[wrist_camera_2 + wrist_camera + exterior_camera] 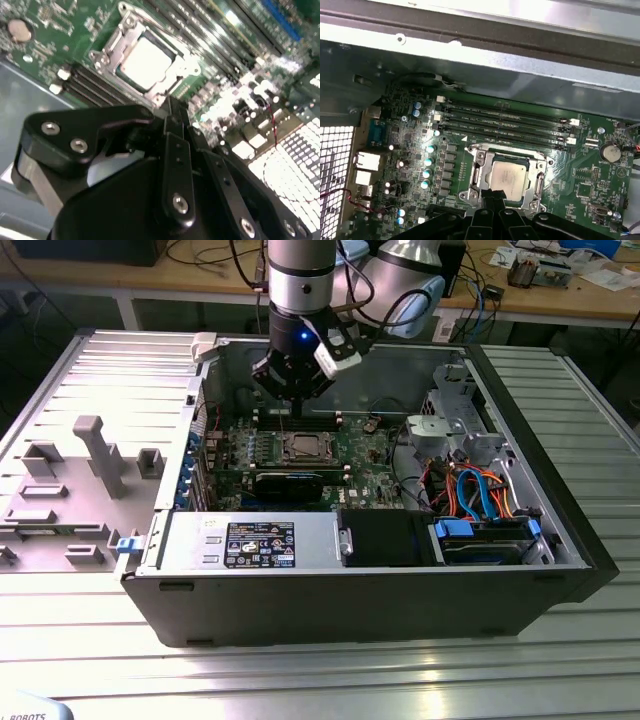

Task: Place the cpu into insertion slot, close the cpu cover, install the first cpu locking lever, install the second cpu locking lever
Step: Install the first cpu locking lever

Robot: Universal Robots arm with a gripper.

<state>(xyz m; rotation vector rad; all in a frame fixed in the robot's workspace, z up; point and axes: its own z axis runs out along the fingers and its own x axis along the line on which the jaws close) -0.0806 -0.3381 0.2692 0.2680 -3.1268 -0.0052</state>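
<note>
The cpu (pixel 507 176) shows its silvery top and lies flat in the insertion slot (pixel 286 450) on the green motherboard (pixel 365 455). Around its edges the cpu cover (pixel 479 175), a thin metal frame, lies down flat. In both wrist views my gripper (pixel 492 201) hovers just beside the socket's edge with its black fingers (pixel 176 145) brought together and nothing between them. In the exterior view the gripper (pixel 292 398) hangs a little above the board, behind the socket. I cannot make out how the locking levers stand.
Long memory slots (pixel 505 122) run beside the socket, near the case wall (pixel 495 50). A black card (pixel 290 483), the power supply (pixel 250 540) and a drive cage with blue cables (pixel 480 495) crowd the case. A grey fixture tray (pixel 80 470) lies at the exterior view's left.
</note>
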